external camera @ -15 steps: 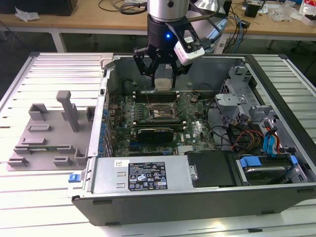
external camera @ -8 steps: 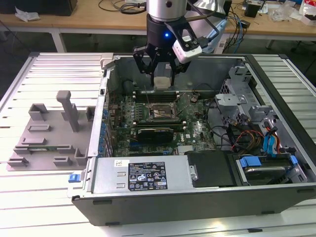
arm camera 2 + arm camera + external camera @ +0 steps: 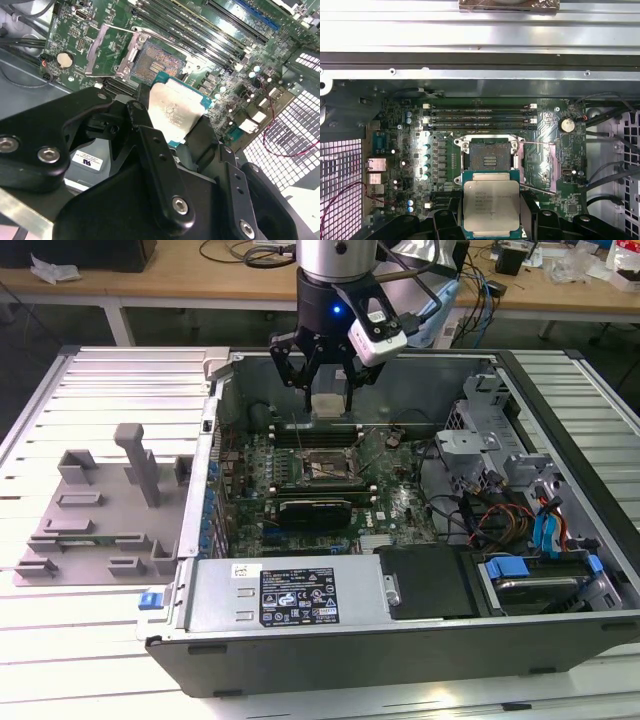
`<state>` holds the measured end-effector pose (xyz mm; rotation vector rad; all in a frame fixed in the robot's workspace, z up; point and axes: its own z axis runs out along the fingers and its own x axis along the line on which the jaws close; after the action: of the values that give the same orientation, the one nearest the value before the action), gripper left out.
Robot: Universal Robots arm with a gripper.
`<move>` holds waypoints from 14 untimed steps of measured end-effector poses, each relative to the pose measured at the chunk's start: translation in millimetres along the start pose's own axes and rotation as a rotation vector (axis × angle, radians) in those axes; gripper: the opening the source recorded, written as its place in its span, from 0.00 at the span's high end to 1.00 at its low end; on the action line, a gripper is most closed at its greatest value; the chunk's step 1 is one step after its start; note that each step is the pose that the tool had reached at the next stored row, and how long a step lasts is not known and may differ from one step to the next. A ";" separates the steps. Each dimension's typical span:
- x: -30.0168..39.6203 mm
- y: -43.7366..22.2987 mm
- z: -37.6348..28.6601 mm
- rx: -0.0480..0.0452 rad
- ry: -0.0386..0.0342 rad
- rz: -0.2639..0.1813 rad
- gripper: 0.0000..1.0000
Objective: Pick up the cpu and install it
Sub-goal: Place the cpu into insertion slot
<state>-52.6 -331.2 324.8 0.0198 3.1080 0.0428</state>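
Black fingers [image 3: 527, 212] clamp the flat silver-topped square cpu [image 3: 491, 207] by opposite edges, level, evidently to match the open silver-framed socket [image 3: 490, 155] nearby.

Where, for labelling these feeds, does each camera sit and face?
Exterior view: off the arm, looking down into the open computer case; shows arm and end effector.
First wrist view: on the arm, facing the board squarely; fingers flank the chip.
Second wrist view: on the arm, slanting across the board past black finger links.
Shared: all three show the held chip; both wrist views show the open socket.
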 end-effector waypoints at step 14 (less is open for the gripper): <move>0.0 0.4 0.1 0.0014 -0.0013 0.046 0.46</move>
<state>-52.6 -330.7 324.7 0.0907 3.1061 0.0417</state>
